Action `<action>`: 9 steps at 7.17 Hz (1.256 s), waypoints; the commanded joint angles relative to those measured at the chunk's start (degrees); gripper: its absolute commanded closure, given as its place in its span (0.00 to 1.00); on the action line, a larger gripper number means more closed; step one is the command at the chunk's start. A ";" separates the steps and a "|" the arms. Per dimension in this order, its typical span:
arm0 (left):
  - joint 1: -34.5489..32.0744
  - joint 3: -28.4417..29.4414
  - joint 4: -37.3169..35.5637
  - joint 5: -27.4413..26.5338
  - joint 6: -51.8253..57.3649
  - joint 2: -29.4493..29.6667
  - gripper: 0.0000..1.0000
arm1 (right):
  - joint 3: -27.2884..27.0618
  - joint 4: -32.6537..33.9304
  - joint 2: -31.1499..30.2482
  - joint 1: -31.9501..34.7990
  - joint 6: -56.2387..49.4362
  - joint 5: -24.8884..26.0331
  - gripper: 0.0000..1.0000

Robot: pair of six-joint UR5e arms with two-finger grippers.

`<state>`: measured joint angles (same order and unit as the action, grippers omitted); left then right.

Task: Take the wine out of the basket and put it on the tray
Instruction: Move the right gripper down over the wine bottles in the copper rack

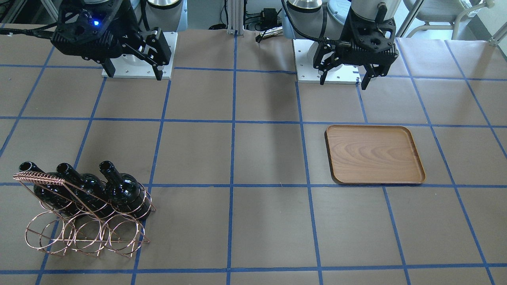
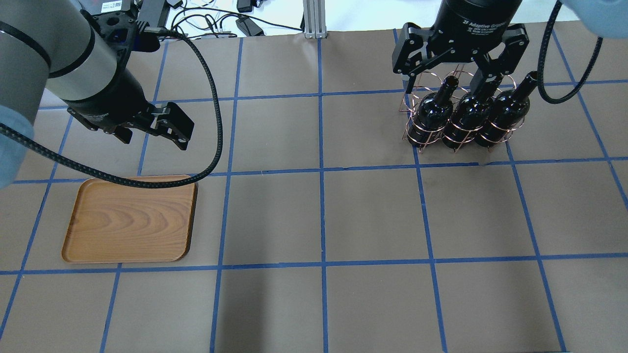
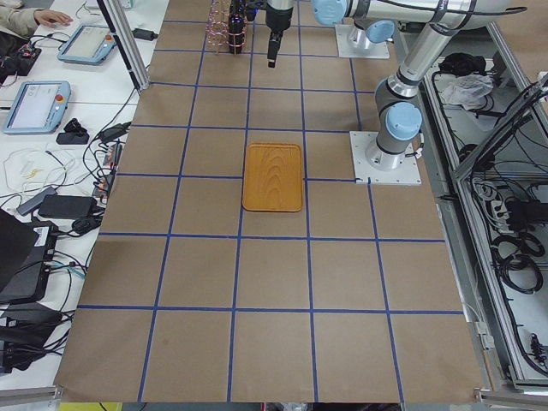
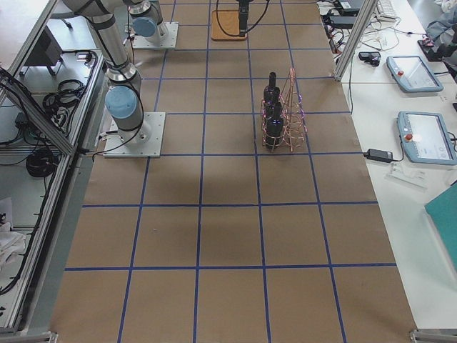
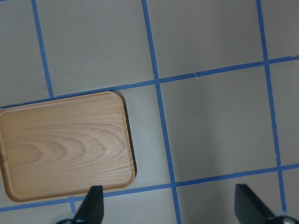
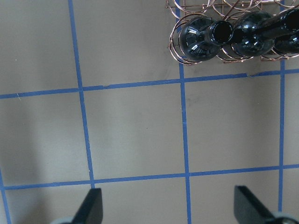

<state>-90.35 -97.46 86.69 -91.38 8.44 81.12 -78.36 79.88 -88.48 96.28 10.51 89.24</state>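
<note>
Two grippers: left gripper (image 1: 343, 82) and right gripper (image 1: 134, 74) both hung wide open, empty.
Tray (image 1: 374, 154): bare, on the left gripper's side, ready to receive.
Basket (image 1: 39, 179): well apart, on the right gripper's side.
Wine (image 1: 123, 190): one of three alike, held in its rings, necks up for grasping.

I get bright, even light; soft shadows streak the counter (image 1: 273, 150) mid-frame. The wine bottles (image 6: 201, 39) throw small glints. Wrist views blur the fingers (image 5: 91, 205) at the bottom edge.

left gripper (image 1: 343, 82): jaws spread wide, pointing straight down
right gripper (image 1: 134, 73): same deal, wide apart, hovering
</note>
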 commanded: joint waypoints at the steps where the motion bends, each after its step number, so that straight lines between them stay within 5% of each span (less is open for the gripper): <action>1: 0.09 -0.02 0.06 0.06 0.00 0.00 0.00 | -0.04 -1.74 -0.11 -0.22 0.03 0.15 0.00; 9: 0.09 -0.10 0.06 -0.03 0.09 0.00 0.00 | 1.80 -1.40 1.20 -1.35 -0.05 0.14 0.00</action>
<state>-90.26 -97.56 86.75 -91.39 8.53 81.12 -77.60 78.42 -87.95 95.60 10.56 88.70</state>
